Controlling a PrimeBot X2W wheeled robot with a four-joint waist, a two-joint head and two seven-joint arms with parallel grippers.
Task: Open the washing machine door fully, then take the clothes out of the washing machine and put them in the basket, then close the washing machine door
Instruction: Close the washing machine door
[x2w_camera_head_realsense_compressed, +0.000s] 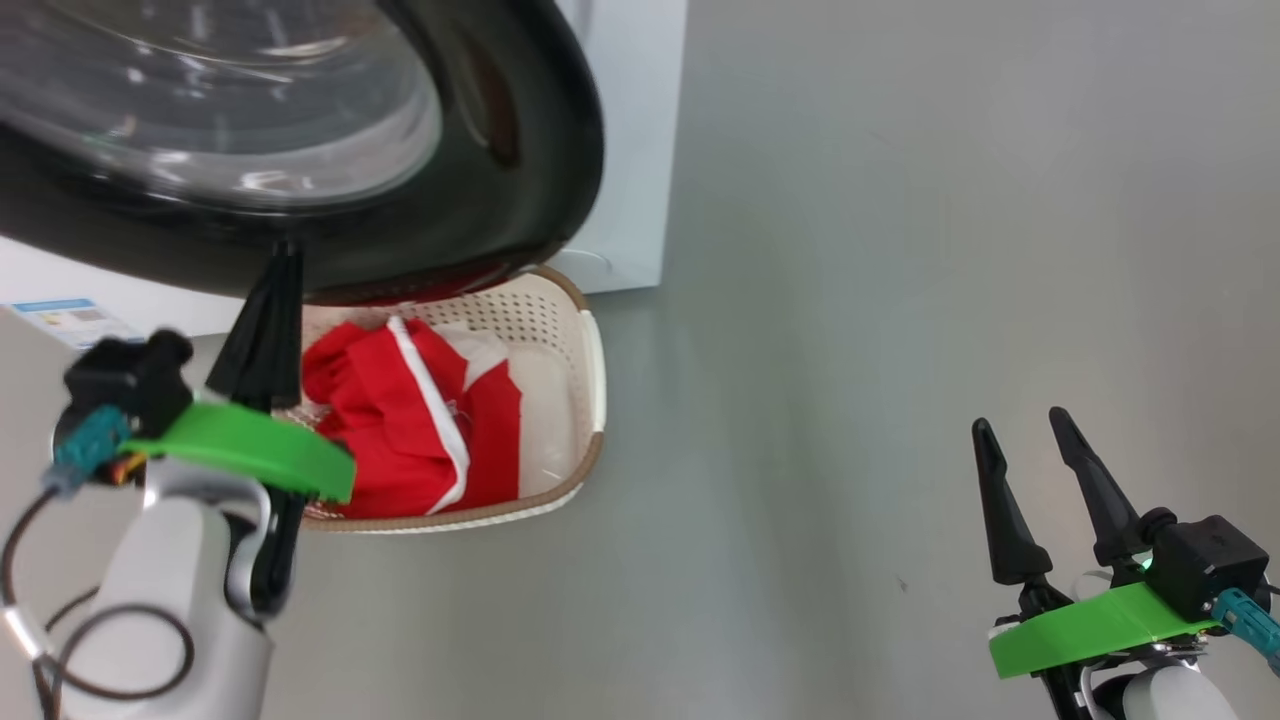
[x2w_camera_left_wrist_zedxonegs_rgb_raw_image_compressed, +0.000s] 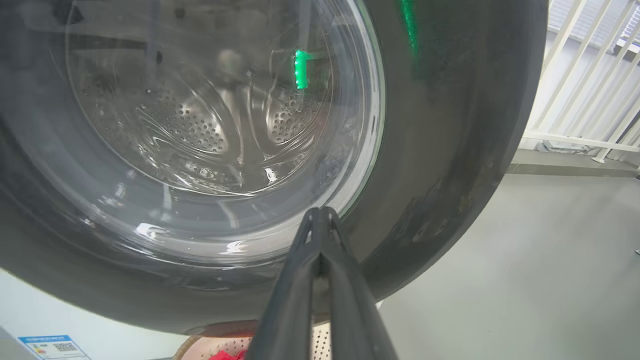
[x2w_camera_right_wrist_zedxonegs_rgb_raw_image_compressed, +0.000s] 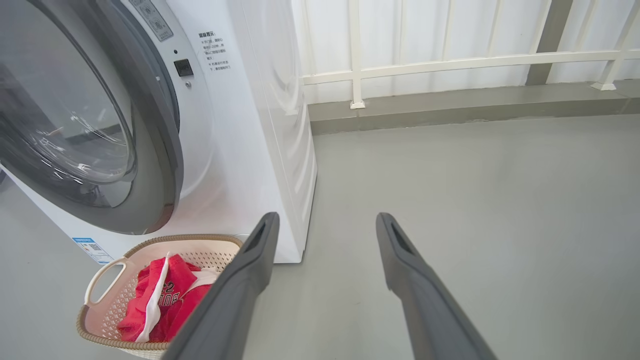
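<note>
Much open floor (x2w_camera_head_realsense_compressed: 850, 300) around right end effector (x2w_camera_head_realsense_compressed: 1018, 420), apart, left end effector (x2w_camera_head_realsense_compressed: 285, 252) together at door (x2w_camera_head_realsense_compressed: 520, 190) rim

1. Smooth grey floor (x2w_camera_right_wrist_zedxonegs_rgb_raw_image_compressed: 500, 225) spreads toward three o'clock in the right wrist view.
2. White railing (x2w_camera_right_wrist_zedxonegs_rgb_raw_image_compressed: 450, 63) runs across twelve o'clock, posts standing on a low grey kerb (x2w_camera_right_wrist_zedxonegs_rgb_raw_image_compressed: 450, 107).

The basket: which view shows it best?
Right wrist view: the basket shows rim, handle and the clothes inside. In the head view the washing machine door and left gripper cover part of it; the left wrist view catches a sliver.
</note>
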